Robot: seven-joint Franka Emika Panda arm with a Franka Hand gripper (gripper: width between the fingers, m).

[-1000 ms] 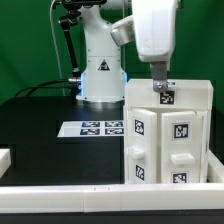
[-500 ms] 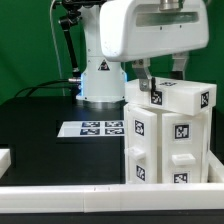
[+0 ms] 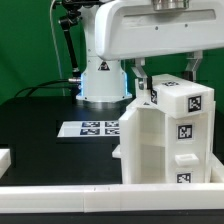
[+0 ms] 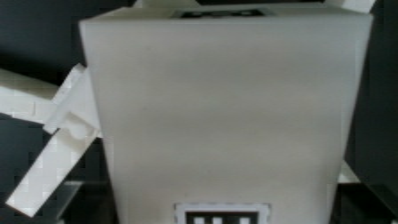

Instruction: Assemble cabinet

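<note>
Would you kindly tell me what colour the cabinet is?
White, with black-and-white square tags; the cabinet shows best in the exterior view.

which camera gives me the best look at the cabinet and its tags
The exterior view: it shows the whole cabinet on the table with several tags on its faces, under the tool. The wrist view shows only one plain white face up close, with tags cut off at its edges.

One large white plastic cabinet [image 3: 165, 135] is seen at the right of the exterior view. About five black-and-white square tags can be counted on its visible faces. One thin flat white marker board [image 3: 92, 129] is seen at the centre left, carrying four tags. One long white border rail [image 3: 60, 194] is seen along the bottom edge.
</note>
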